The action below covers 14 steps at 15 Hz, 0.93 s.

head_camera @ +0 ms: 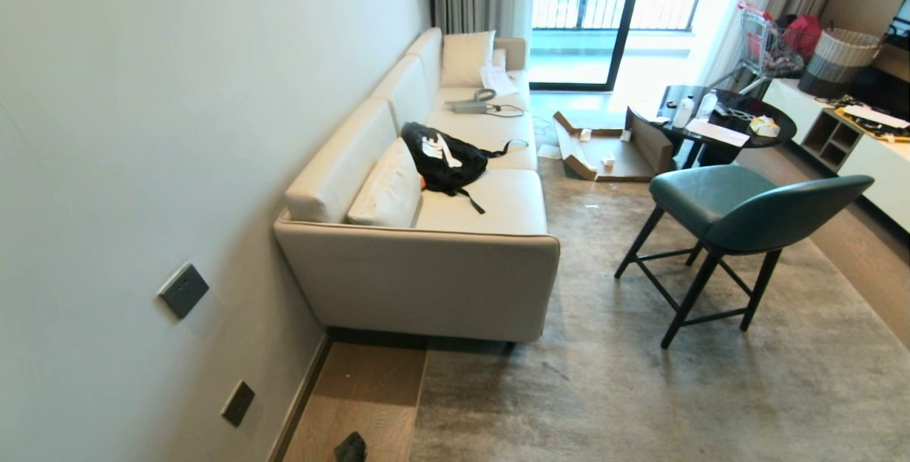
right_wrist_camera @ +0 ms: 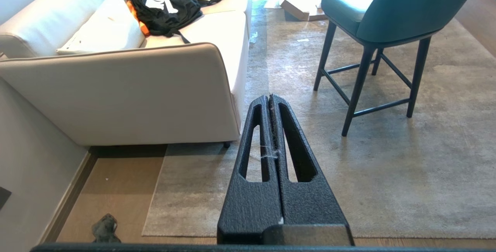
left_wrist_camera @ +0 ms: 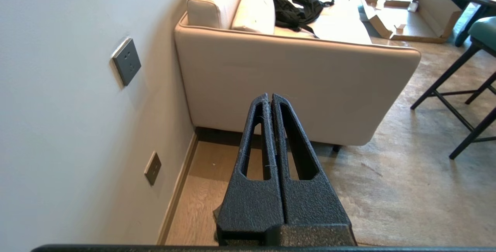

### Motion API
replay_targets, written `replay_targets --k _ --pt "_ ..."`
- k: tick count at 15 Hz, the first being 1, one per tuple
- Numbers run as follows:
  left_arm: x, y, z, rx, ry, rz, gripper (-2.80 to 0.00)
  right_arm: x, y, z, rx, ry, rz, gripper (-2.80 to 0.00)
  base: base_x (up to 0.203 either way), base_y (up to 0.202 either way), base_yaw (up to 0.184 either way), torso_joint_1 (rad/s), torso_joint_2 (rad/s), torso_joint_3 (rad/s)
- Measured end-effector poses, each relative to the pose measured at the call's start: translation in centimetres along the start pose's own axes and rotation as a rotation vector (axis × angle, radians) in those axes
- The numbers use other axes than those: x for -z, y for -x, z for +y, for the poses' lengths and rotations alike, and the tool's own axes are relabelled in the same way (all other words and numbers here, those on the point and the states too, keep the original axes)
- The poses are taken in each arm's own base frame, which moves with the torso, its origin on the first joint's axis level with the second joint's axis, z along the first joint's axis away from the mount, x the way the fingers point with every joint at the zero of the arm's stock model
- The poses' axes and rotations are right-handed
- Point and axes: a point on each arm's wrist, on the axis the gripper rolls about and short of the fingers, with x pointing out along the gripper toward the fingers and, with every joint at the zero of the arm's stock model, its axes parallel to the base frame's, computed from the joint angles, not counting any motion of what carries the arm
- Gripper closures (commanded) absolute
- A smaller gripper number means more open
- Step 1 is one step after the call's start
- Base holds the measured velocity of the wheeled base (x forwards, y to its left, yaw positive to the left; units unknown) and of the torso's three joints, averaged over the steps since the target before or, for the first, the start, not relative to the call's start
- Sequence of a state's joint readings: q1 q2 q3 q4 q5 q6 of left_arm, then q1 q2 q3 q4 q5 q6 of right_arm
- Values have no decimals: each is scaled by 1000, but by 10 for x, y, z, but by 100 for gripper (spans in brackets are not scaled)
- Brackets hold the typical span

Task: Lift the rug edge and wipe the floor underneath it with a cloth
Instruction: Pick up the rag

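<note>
In the head view, the cloth (head_camera: 350, 447) lies crumpled on the floor (head_camera: 362, 391) just beside the rug edge (head_camera: 418, 405), in front of the sofa (head_camera: 426, 277). In the left wrist view the left gripper (left_wrist_camera: 271, 97) is closed and empty, pointing toward the sofa. In the right wrist view the right gripper (right_wrist_camera: 269, 98) is likewise closed and empty above the rug, the cloth (right_wrist_camera: 104, 228) on the floor beside the rug's corner, well short of the sofa.

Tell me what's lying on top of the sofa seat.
On the sofa seat lie a black bag with white print, a pale cushion beside it, and farther back a corded grey device. Anything under the bag is hidden.
</note>
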<state>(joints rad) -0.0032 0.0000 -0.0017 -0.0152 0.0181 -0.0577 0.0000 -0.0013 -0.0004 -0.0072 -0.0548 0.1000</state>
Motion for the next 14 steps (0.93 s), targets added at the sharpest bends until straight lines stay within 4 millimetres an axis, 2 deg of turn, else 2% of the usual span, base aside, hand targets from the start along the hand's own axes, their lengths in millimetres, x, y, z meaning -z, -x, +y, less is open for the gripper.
replay_targets --k 14 --pt "0 0 0 0 0 0 0 0 0 0 0 0 0 0 0 0 0 -3 2 4"
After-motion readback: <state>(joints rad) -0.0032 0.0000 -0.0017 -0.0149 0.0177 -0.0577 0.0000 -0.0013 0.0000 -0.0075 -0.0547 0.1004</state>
